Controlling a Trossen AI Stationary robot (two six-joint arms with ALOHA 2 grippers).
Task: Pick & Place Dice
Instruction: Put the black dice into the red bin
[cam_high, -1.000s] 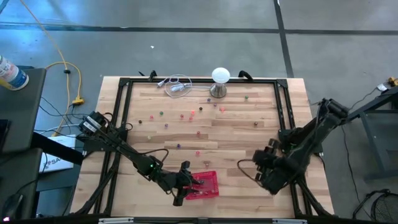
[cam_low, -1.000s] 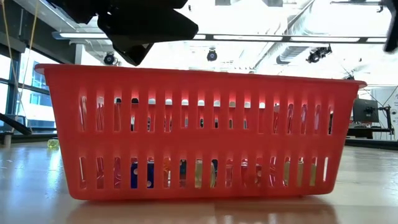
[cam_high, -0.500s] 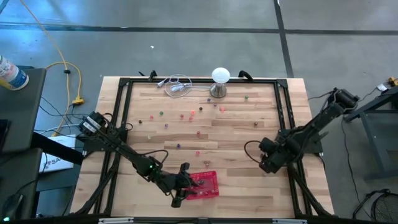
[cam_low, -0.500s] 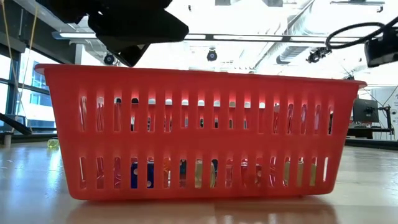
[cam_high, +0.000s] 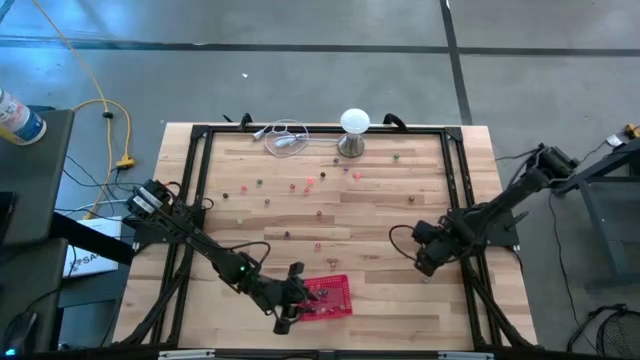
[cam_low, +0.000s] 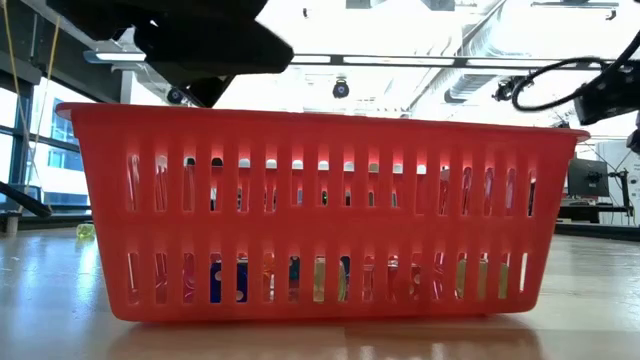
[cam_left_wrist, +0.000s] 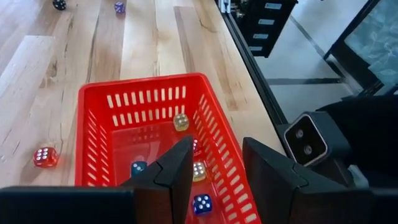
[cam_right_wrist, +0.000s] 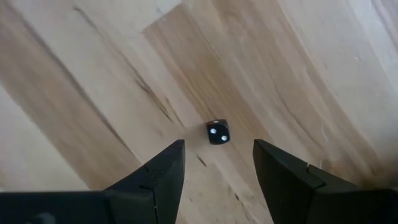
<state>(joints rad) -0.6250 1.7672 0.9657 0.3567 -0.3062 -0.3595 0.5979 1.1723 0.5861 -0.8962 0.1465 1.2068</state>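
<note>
The left tool (cam_left_wrist: 214, 180) hangs over the near-left rim of the red basket (cam_high: 341, 285), which sits at the near edge of the surface (cam_high: 380, 210), a little left of centre. Its fingers stand apart with nothing between them. Below them, several dice lie on the basket floor, among them a blue die (cam_left_wrist: 201, 203) and a pale die (cam_left_wrist: 180, 121). A red die (cam_left_wrist: 45, 156) rests on the wood just outside the basket wall.

The right tool (cam_right_wrist: 217, 171) is on the right side of the surface, aimed down at a single dark die (cam_right_wrist: 217, 132). Its fingers are spread and empty, and the die lies on the bare wood just ahead of the gap between them, not yet touched.

Many more dice (cam_high: 300, 186) are scattered across the far half of the surface, near a white ball-topped stand (cam_high: 353, 133).

Each die looks hard, stiff and very light, with smooth faces likely to slip or roll away if nudged off-centre. The safest hold seems to be on two opposite flat faces, fingers squared to the cube and low to the wood.
</note>
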